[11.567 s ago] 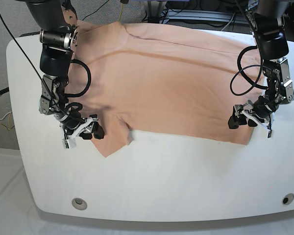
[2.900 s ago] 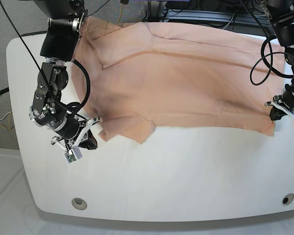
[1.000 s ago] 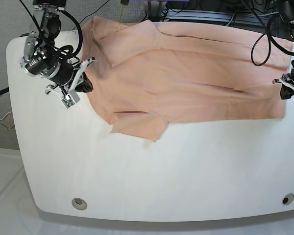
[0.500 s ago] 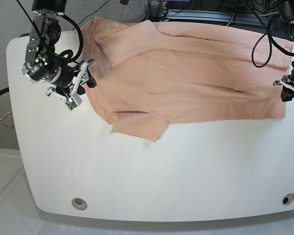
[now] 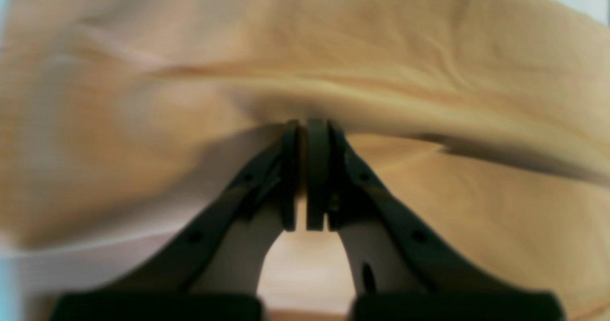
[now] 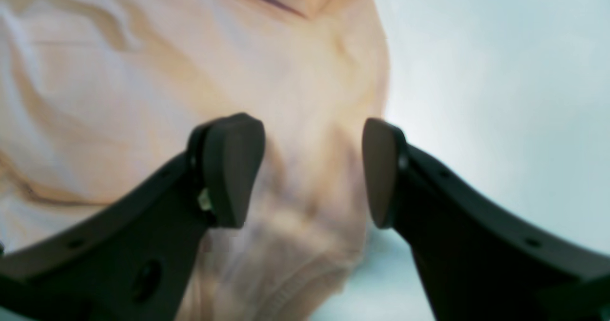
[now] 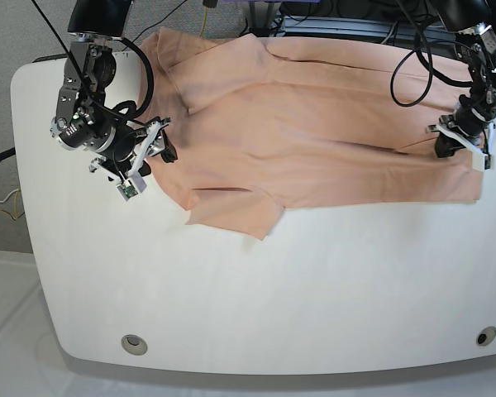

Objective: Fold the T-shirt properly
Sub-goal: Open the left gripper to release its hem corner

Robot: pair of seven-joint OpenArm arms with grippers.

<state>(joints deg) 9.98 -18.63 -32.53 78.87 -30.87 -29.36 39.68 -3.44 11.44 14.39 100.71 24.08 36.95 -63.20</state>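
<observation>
Two tools: left tool (image 7: 461,136) is shut over T-shirt (image 7: 314,124), right tool (image 7: 151,153) gapes.

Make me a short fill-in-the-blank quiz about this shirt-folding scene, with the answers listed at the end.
1. The T-shirt is spread on a table whose colour is ____.
2. The right gripper has its jaws ____.
3. The left gripper is shut over the ____.
4. The number of garments on the table is ____.

Answers: white; open; T-shirt; one
</observation>
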